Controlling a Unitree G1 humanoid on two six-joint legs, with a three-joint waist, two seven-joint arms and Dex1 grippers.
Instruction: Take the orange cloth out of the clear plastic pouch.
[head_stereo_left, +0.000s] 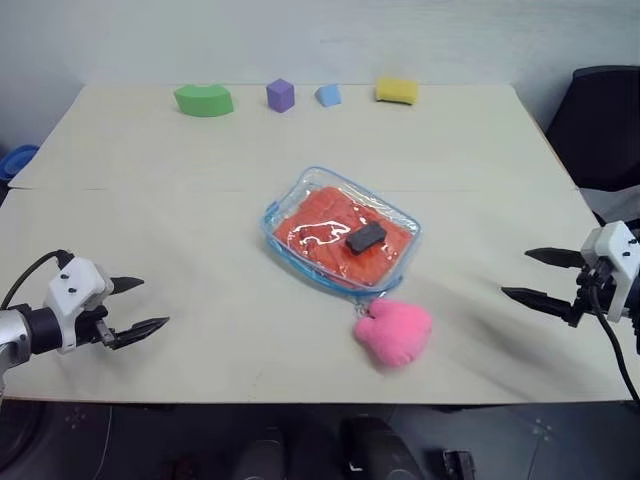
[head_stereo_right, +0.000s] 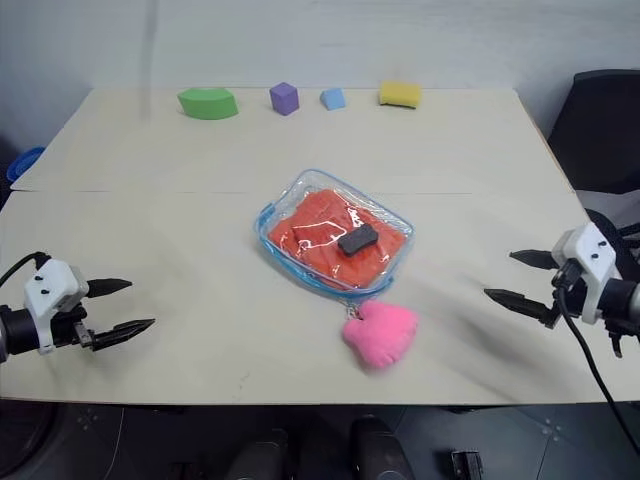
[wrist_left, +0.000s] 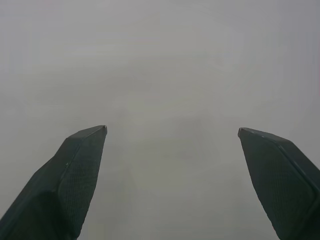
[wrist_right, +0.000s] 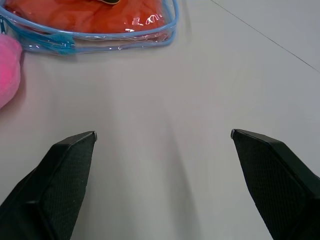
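while the left gripper (head_stereo_left: 140, 305) is hovering low over the near left part of the desk (head_stereo_left: 150, 200), its jaws are standing wide apart with nothing between them, the two black fingers (wrist_left: 75, 175) pointing in toward the middle of the desk. at the far edge, going from left to right, a green arch-shaped block (head_stereo_left: 204, 99), a purple cube (head_stereo_left: 281, 95), a small light-blue block (head_stereo_left: 328, 95) and a yellow block (head_stereo_left: 397, 91) are sitting in a row, well apart from everything else. near the middle of the desk the clear plastic pouch (head_stereo_left: 340, 232) is lying flat, turned at an angle, its light-blue trim running around the edge. the orange cloth (head_stereo_left: 330, 225) is lying inside the pouch, filling most of it, so it is not out yet. a small dark rectangular thing (head_stereo_left: 366, 237) is showing on the pouch over the cloth; whether it is lying on top or inside i cannot tell. the pink fluffy pompom (head_stereo_left: 394, 332) is resting on the desk just beside the pouch's near corner, hanging off the trim there. on the right, the right gripper (head_stereo_left: 535, 276) is hovering near the right edge of the desk, well apart from the pouch, its jaws also spread wide and holding nothing, pointing in toward the pouch.
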